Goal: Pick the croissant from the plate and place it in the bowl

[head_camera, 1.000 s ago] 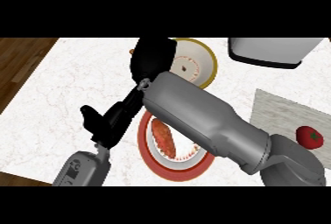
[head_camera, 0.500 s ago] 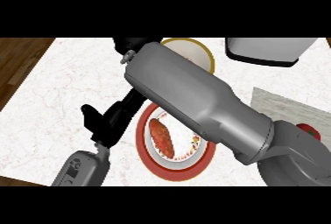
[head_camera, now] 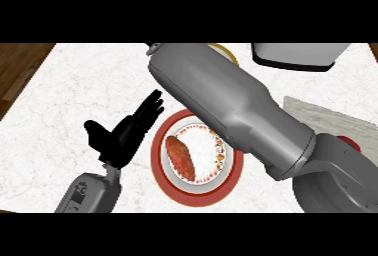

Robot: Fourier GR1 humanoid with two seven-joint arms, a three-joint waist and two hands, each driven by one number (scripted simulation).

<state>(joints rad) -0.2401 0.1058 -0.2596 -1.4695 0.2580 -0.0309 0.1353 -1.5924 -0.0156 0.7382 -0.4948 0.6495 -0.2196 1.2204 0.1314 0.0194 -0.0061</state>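
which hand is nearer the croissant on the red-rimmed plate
Left. The open black left hand sits just beside the red-rimmed plate's left edge, close to the brown croissant. The right hand is out of view; only its grey forearm crosses above the plate.

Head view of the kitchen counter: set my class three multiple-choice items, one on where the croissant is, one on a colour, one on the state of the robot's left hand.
1. Where does the croissant lie?
A. on the plate
B. on the bare counter
C. in the left hand

2. What colour is the plate's rim?
A. blue
B. red
C. green

3. How is the left hand?
A. curled round the croissant
B. closed into a fist
C. open, fingers straight, holding nothing

Answers:
1 A: the croissant rests in the white middle of the plate.
2 B: a red band rings the plate.
3 C: the left hand shows beside the plate with straight fingers, apart from the croissant.

The right hand is hidden past its forearm.
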